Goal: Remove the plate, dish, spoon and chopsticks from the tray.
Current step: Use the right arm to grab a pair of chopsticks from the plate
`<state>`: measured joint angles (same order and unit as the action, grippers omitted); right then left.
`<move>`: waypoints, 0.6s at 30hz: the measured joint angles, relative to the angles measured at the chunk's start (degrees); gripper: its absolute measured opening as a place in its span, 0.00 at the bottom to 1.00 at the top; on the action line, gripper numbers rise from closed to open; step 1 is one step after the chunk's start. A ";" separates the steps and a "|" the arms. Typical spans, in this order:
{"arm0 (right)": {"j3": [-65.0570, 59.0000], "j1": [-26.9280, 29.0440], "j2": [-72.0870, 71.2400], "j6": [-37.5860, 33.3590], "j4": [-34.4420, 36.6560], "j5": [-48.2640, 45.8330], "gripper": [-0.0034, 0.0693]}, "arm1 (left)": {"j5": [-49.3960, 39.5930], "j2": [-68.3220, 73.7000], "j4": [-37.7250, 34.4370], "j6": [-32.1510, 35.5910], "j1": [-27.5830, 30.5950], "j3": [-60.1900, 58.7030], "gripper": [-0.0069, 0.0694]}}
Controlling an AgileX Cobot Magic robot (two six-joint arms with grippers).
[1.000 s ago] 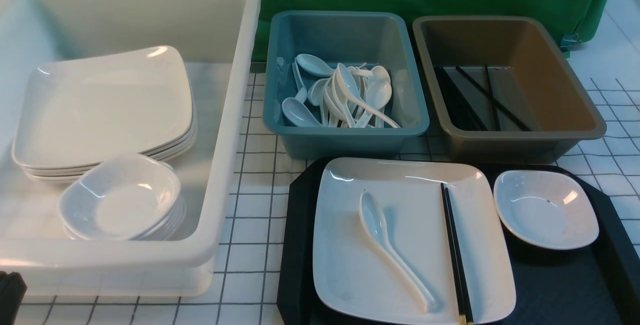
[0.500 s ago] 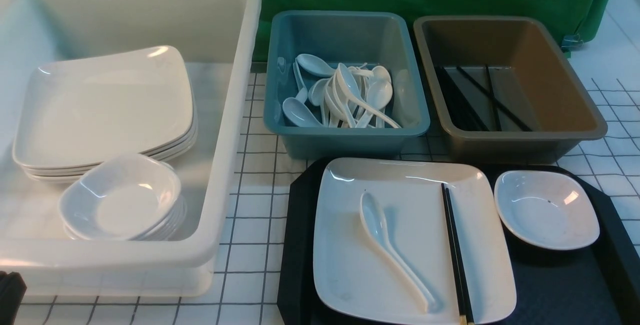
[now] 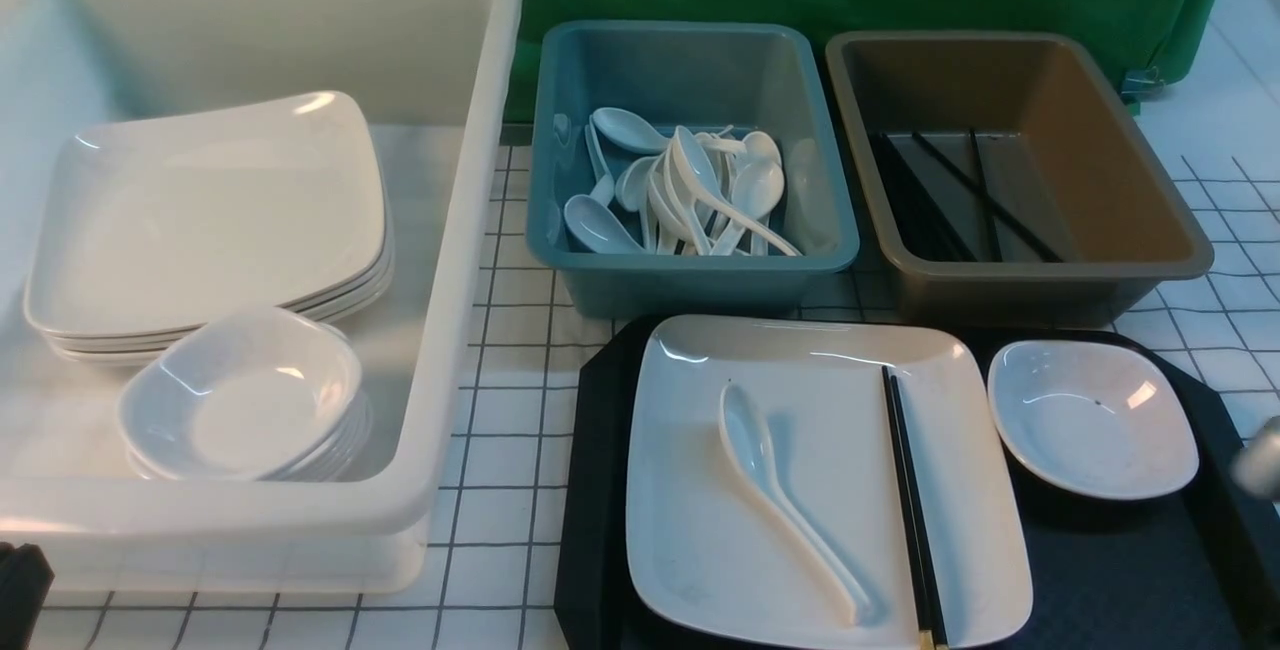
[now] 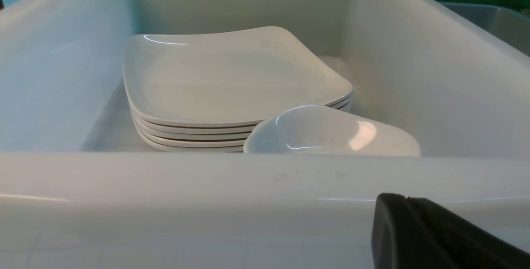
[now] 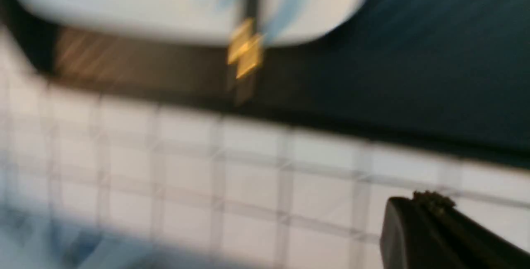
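- In the front view, the plate (image 3: 800,550) lay on the tray (image 3: 592,500), with the spoon (image 3: 765,475) and chopsticks (image 3: 910,510) on top of it, apart from each other. The dish (image 3: 1095,420) sat just beside the plate, at its right.
- The left gripper (image 3: 28,555) barely showed at the near left corner, beside the white bin (image 3: 300,505) and well apart from the tray.
- The tray's near side and the tan ends of the chopsticks were cut off. A blurred grey piece (image 3: 1260,460) poked in past the dish; I couldn't tell what it was.
- In the left wrist view, the left gripper was closed, its tips together on nothing, near the white bin's outer wall. That wall hid part of the stacked bowls.
- In the right wrist view, the right gripper (image 5: 414,198) was closed too, holding nothing, out over the grid cloth (image 5: 248,157) beyond the tray's near edge. The plate and chopsticks were in sight but apart from it, smeared by blur, and mostly cut off.
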<state>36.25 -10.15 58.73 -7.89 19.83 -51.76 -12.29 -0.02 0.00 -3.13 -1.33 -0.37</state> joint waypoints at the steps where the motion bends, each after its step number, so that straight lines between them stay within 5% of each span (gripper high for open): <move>1: 0.09 -1.15 2.04 -1.45 1.56 0.06 0.16 | 0.00 0.00 0.00 0.00 0.00 0.00 0.12; 5: 2.01 -6.93 8.88 -1.74 2.42 3.50 0.21 | 0.00 0.00 0.00 0.00 0.00 0.00 0.12; 11: 12.61 -17.92 20.99 13.16 -13.32 6.58 0.45 | 0.00 0.00 0.00 -0.05 0.00 0.00 0.12; 18: 21.90 -20.41 29.62 19.70 -18.37 8.08 0.62 | 0.00 0.00 0.00 -0.05 0.00 0.00 0.12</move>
<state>58.15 -30.56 88.35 11.81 1.46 -43.68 -12.29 -0.02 0.00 -3.18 -1.33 -0.37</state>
